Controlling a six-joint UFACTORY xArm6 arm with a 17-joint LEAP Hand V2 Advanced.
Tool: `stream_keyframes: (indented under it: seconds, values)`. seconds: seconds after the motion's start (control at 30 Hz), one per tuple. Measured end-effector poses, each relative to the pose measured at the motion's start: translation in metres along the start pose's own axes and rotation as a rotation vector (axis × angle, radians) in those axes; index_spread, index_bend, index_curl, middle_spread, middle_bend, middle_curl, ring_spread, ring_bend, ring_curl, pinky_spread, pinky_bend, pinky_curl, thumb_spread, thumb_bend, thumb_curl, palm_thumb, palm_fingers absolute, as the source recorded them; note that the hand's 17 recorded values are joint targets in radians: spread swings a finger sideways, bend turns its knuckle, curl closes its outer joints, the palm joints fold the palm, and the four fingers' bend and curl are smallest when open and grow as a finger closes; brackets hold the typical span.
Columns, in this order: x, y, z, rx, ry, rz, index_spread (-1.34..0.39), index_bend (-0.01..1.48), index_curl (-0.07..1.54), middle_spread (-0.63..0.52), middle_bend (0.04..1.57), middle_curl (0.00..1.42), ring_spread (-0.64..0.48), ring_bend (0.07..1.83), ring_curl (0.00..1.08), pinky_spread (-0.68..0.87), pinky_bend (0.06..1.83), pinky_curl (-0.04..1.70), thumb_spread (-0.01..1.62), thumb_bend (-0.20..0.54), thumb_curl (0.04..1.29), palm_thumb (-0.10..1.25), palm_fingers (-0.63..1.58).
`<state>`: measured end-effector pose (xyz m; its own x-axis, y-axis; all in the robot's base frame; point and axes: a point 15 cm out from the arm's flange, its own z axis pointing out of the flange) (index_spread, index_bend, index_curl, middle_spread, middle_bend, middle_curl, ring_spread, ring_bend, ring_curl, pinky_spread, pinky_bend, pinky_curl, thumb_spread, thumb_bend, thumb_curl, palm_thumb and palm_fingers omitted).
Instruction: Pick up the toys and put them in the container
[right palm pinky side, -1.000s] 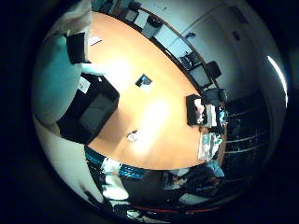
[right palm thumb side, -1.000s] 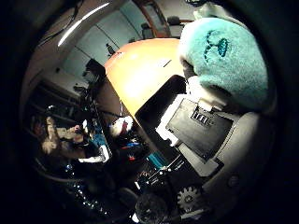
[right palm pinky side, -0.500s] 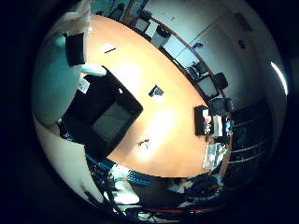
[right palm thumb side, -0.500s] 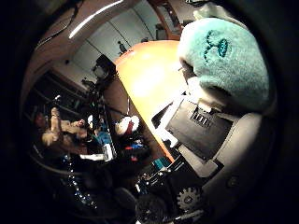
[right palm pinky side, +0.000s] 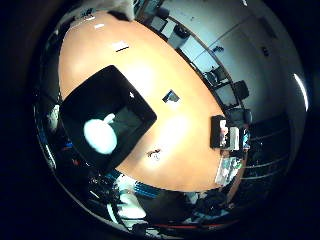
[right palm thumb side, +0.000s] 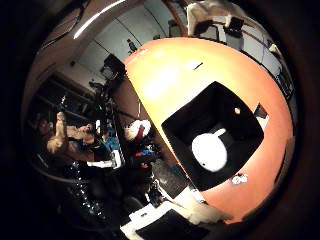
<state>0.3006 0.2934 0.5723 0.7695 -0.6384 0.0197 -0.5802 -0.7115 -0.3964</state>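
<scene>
The pale, rounded plush toy (right palm pinky side: 100, 136) lies inside the black container (right palm pinky side: 92, 95), on its floor and free of my hand. The container stands on the orange wooden table (right palm pinky side: 192, 137) near the table's edge. The thumb side view shows the same toy (right palm thumb side: 210, 151) in the container (right palm thumb side: 217, 100) from well above. Only white parts and a black panel of my hand (right palm thumb side: 207, 12) show at the rim of that view. Its fingers are spread away and hold nothing.
A small black square item (right palm pinky side: 171, 96) and a tiny white-and-dark object (right palm pinky side: 154, 154) lie on the table beside the container. A black box of items (right palm pinky side: 227, 134) stands at the far end. Chairs ring the table. Stuffed toys (right palm thumb side: 136, 131) sit below the table's edge.
The teal plush that filled the palm views has left my hand and now lies in the container. The fingers have opened out of view, and the camera looks down from higher.
</scene>
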Motion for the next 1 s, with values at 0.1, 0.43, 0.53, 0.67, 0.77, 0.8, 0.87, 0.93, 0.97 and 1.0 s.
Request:
stream_keyframes:
  seconds: [0.1, 0.43, 0.53, 0.67, 0.77, 0.8, 0.87, 0.93, 0.97, 1.0]
  values:
    - [0.0, 0.0, 0.002, -0.003, 0.0, -0.002, -0.51, 0.28, 0.35, -0.04, 0.33, 0.32, 0.15, 0.47, 0.26, 0.47, 0.55, 0.48, 1.0, -0.028, 0.3, 0.42, 0.07]
    - [0.043, 0.032, -0.023, -0.026, 0.054, 0.06, -0.52, 0.21, 0.35, -0.07, 0.23, 0.31, 0.16, 0.33, 0.22, 0.45, 0.35, 0.35, 1.0, -0.027, 0.29, 0.44, 0.25]
    - [0.074, 0.056, -0.03, -0.067, 0.081, 0.097, -0.52, 0.19, 0.35, -0.06, 0.19, 0.3, 0.16, 0.28, 0.21, 0.43, 0.31, 0.33, 0.99, -0.026, 0.29, 0.44, 0.25]
    - [0.125, 0.097, -0.046, -0.115, 0.128, 0.122, -0.51, 0.19, 0.34, -0.04, 0.16, 0.29, 0.17, 0.24, 0.21, 0.42, 0.3, 0.32, 0.99, -0.024, 0.29, 0.47, 0.2]
    - [0.168, 0.139, -0.052, -0.192, 0.172, 0.143, -0.51, 0.19, 0.34, -0.02, 0.17, 0.28, 0.17, 0.21, 0.21, 0.41, 0.29, 0.32, 0.99, -0.022, 0.29, 0.5, 0.15]
    - [0.181, 0.156, -0.052, -0.227, 0.186, 0.15, -0.51, 0.19, 0.34, -0.02, 0.17, 0.27, 0.17, 0.2, 0.21, 0.4, 0.29, 0.32, 0.99, -0.02, 0.29, 0.51, 0.14]
    - [0.202, 0.185, -0.052, -0.29, 0.212, 0.155, -0.51, 0.2, 0.34, -0.01, 0.17, 0.27, 0.17, 0.19, 0.22, 0.4, 0.27, 0.31, 0.99, -0.02, 0.3, 0.54, 0.13]
    - [0.215, 0.21, -0.05, -0.35, 0.234, 0.153, -0.51, 0.2, 0.35, 0.0, 0.17, 0.26, 0.17, 0.19, 0.22, 0.39, 0.27, 0.31, 0.99, -0.015, 0.3, 0.58, 0.13]
    - [0.223, 0.223, -0.048, -0.382, 0.252, 0.154, -0.51, 0.2, 0.35, 0.0, 0.17, 0.26, 0.18, 0.19, 0.22, 0.39, 0.26, 0.31, 0.99, -0.016, 0.31, 0.61, 0.13]
    - [0.229, 0.234, -0.047, -0.409, 0.267, 0.157, -0.51, 0.2, 0.35, 0.0, 0.17, 0.26, 0.18, 0.19, 0.22, 0.39, 0.25, 0.31, 0.99, -0.021, 0.31, 0.61, 0.13]
